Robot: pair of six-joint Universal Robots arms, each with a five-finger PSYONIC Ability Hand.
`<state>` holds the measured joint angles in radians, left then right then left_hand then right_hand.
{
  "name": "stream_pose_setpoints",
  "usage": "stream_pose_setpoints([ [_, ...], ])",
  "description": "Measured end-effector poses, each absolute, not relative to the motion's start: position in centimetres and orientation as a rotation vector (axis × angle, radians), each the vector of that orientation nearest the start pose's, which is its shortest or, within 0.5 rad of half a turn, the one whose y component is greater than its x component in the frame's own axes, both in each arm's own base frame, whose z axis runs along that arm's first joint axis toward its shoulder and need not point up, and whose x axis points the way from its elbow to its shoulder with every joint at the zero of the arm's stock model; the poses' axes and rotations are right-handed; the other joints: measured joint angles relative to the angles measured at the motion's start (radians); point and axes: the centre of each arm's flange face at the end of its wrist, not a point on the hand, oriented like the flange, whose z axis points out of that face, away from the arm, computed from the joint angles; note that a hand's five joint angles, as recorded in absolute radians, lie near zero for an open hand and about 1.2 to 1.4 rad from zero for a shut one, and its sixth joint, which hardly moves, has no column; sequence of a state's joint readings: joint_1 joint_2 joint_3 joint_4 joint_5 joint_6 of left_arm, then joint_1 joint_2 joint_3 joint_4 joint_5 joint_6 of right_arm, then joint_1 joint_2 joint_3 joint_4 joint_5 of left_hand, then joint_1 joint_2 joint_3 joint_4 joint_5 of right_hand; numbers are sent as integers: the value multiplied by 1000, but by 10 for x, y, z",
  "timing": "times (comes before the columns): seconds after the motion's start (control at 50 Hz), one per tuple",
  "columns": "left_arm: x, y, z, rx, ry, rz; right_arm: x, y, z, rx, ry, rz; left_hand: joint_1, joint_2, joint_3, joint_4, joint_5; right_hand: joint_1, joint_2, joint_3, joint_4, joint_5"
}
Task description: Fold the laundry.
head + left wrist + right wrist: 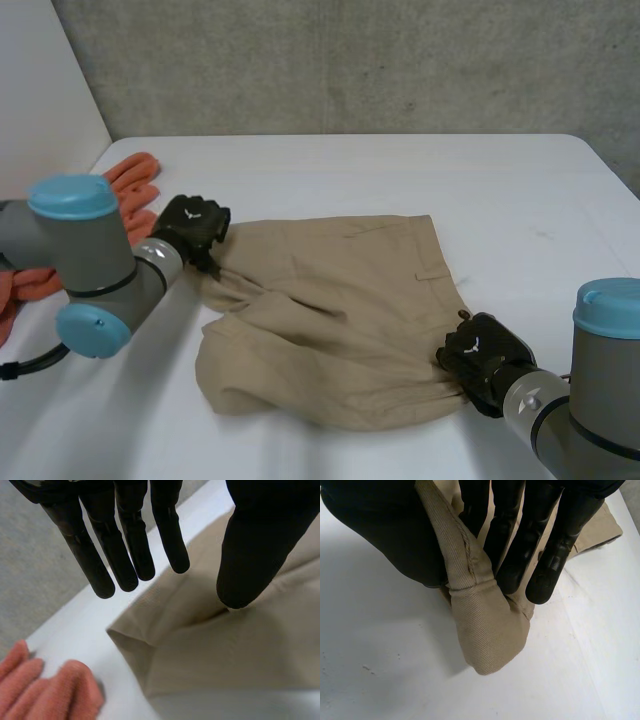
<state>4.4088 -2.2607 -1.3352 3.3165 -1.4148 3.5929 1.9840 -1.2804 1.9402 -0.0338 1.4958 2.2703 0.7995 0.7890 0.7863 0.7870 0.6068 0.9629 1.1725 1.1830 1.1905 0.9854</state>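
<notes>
Fingers (520, 545) of the right hand (480, 360) press a thick fold of the beige trousers (330, 310) against the thumb (385, 535), so this hand is clamped on the cloth at the near right edge of the garment. On the left hand (192, 228) the fingers (125, 555) hang straight and spread, well clear of the thumb. They hover over the far left corner of the trousers and grip nothing.

The trousers lie in the middle of the white counter (400, 170). They look roughly doubled over, but the job is untidy. The right half is fairly flat, while the left half is rumpled into ridges and the near edge bulges unevenly. I judge the fold begun and far from finished: the cloth needs smoothing, the edges need squaring, and at least one more fold is probably due. An orange cloth (135, 185) sits bunched at the counter's left edge, apart from the trousers, and it seems unfolded too.
</notes>
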Motion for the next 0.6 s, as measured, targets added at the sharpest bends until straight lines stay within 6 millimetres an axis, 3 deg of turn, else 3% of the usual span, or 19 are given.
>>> stream_pose_setpoints([
  [0.1, -260, -346, 127, 1089, 2324, -1867, 232, -185, 131, -1799, 2313, -1480, 49, 57, 59, 60, 58, 0, 0, 0, 0, 0],
  [0.24, -258, -334, 119, 1166, 2306, -1784, 232, -185, 131, -1800, 2312, -1480, -140, -129, -122, -130, -120, 0, 0, 0, 0, 0],
  [0.6, -254, -325, 114, 1225, 2277, -1720, 232, -184, 130, -1802, 2313, -1472, -158, -137, -131, -139, -130, 0, 0, 0, 0, 0],
])
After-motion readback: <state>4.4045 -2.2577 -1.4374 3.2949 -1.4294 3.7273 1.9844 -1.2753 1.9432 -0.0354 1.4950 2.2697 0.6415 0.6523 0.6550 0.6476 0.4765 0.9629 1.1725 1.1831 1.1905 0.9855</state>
